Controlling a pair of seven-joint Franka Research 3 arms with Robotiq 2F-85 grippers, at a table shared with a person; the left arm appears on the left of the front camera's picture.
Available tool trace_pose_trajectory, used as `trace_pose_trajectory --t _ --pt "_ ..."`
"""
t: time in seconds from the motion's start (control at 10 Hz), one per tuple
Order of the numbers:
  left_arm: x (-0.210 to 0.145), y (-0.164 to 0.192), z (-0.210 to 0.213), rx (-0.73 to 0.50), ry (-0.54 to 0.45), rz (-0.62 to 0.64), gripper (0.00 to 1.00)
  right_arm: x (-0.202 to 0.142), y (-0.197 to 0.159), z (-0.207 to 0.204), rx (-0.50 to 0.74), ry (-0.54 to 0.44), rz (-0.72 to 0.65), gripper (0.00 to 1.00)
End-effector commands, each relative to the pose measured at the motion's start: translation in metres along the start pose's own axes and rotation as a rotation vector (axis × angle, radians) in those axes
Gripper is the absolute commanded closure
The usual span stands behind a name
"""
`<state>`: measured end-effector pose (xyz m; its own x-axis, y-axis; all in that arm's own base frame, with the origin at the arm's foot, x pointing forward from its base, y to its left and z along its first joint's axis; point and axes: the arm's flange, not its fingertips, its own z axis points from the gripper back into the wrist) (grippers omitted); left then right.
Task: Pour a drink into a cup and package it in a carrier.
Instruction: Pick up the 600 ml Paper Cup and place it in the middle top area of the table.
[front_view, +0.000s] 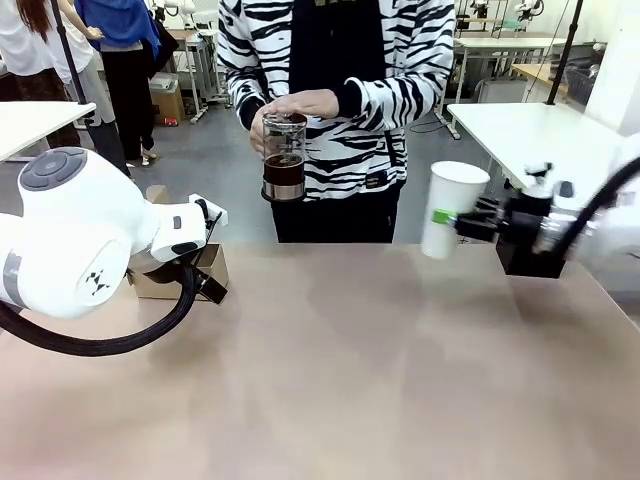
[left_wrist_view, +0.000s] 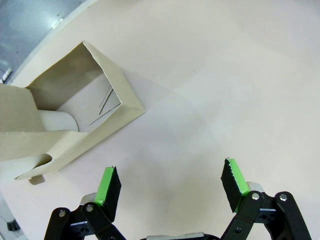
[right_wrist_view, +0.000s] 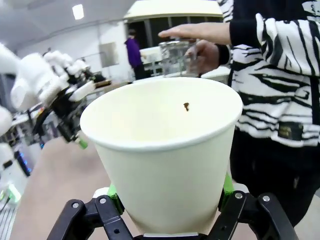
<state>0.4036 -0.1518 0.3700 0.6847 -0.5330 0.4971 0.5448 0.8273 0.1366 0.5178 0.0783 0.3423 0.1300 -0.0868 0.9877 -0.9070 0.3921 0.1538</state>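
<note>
The person at the far side holds a clear glass pitcher (front_view: 284, 160) with both hands; dark amber-brown drink (front_view: 284, 172) fills its lower part. My right gripper (front_view: 449, 220) is shut on the white paper cup (front_view: 450, 208), held upright and lidless above the table at the right. In the right wrist view the cup (right_wrist_view: 162, 150) sits between the green pads, open-topped, and the pitcher (right_wrist_view: 176, 56) shows behind it. The brown cardboard carrier (front_view: 186, 270) rests at the left behind my left arm. My left gripper (left_wrist_view: 170, 186) is open above the table beside the carrier (left_wrist_view: 75, 120).
The tan table (front_view: 350, 370) stretches across the front view. My left arm's white body (front_view: 80, 235) blocks part of the carrier. Other tables and people stand in the background.
</note>
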Motion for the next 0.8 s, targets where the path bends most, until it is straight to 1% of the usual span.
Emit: trace_pose_trajectory --t 0.0,0.2,0.4,0.6,0.7 --pt "0.0 0.0 0.0 -0.002 -0.001 0.0 0.0 -0.005 -0.036 -0.047 -0.081 -0.014 -0.02 0.19" --pt "0.0 0.0 0.0 -0.002 -0.001 0.0 0.0 -0.015 -0.059 -0.083 -0.097 -0.018 0.003 0.19" --pt "0.0 0.0 0.0 -0.002 -0.001 0.0 0.0 -0.034 -0.081 -0.105 -0.134 -0.01 -0.017 0.19" --pt "0.0 0.0 0.0 -0.002 -0.001 0.0 0.0 -0.057 -0.093 -0.112 -0.146 0.028 -0.062 0.19" --pt "0.0 0.0 0.0 -0.002 -0.001 0.0 0.0 -0.066 -0.098 -0.111 -0.167 0.033 -0.059 0.19"
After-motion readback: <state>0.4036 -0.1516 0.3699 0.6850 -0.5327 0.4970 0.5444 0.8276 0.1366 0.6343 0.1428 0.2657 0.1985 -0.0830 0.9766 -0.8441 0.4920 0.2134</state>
